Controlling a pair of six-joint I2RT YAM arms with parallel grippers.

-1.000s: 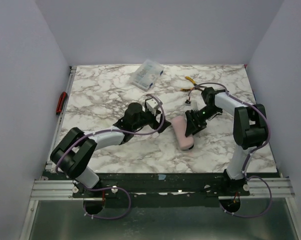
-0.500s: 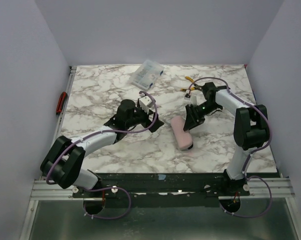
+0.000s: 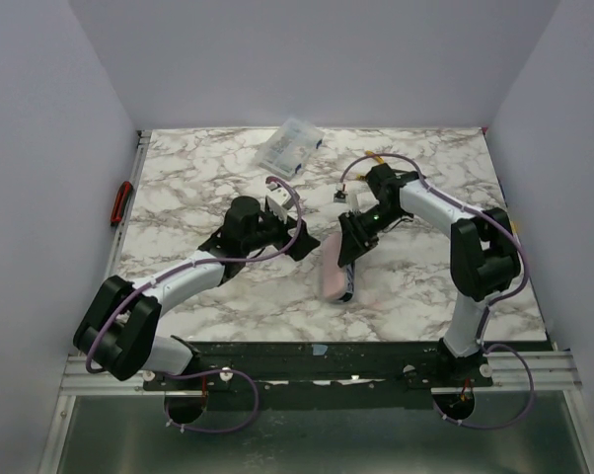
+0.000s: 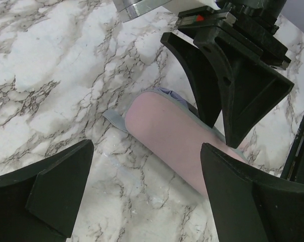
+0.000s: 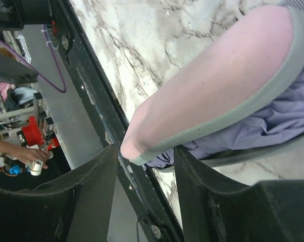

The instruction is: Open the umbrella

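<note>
r gripper (image 5: 144, 151) looks clamped on umbrella (image 3: 334, 275) end; l gripper (image 4: 147, 151) spread wide, just beside it.

Umbrella (image 3: 334, 269) has slid left since a second ago, and its near end has swung left too. Right gripper (image 3: 350, 245) went left with it and straddles its near end. It's probably clamped, but the wrist view isn't conclusive. Left gripper (image 3: 299, 245) backed off slightly left, and that arm's elbow pulled back toward its base.
</note>
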